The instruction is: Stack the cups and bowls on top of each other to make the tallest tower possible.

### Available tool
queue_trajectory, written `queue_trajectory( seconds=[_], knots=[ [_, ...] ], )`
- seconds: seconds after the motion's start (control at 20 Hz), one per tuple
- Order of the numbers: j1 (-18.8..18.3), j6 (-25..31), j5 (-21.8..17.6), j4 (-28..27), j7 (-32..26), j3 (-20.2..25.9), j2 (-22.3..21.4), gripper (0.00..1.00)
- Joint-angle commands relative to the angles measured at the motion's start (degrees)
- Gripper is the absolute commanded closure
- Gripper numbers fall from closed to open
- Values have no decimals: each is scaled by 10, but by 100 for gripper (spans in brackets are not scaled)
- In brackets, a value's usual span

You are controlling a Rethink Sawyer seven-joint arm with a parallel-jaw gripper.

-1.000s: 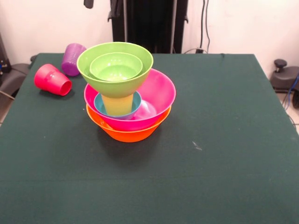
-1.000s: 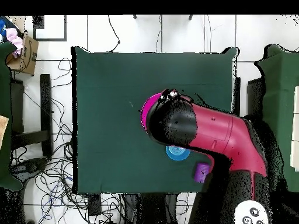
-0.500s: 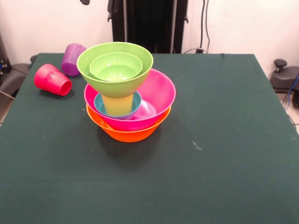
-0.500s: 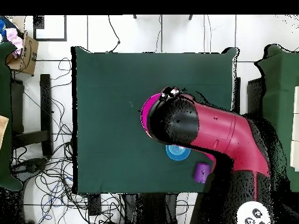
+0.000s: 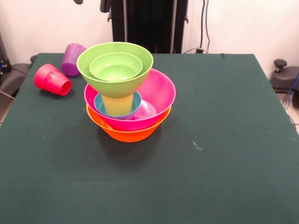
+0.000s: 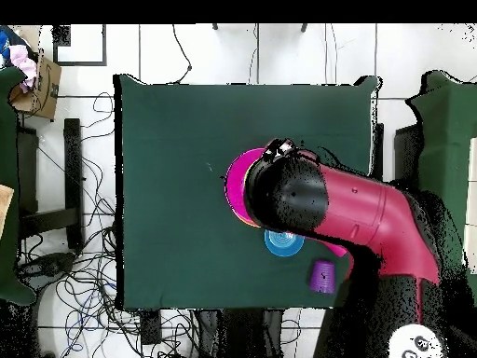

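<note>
I see the tower (image 5: 127, 95) on the green table (image 5: 210, 140): orange bowl (image 5: 126, 133) at the bottom, pink bowl (image 5: 156, 100) in it, a blue bowl (image 5: 105, 108) and yellow cup (image 5: 117, 105) inside, green bowls (image 5: 114, 63) on top. Beyond the tower lie the red cup (image 5: 52, 80) and purple cup (image 5: 73, 59). The arm (image 6: 345, 210) covers the tower from overhead. I cannot tell the gripper's opening. No writing is readable.

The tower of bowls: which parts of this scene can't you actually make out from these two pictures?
- The tower in the overhead view: the arm covers it, leaving only a pink sliver of bowl rim.
- Gripper in the front view: cut off by the top edge, so open or shut is unclear.
- Yellow cup in the front view: its top is hidden under the green bowl.
- Red cup: hidden under the arm in the overhead view.
</note>
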Motion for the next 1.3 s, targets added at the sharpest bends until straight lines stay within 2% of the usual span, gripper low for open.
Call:
queue_trajectory(
  seconds=[0.05,0.6,1.3],
  knots=[
    [-28,54,-12,9,-62,55,20,0],
    [-90,32,-29,28,-109,90,21,0],
    [-153,-13,-53,71,-123,136,22,0]
  ],
)
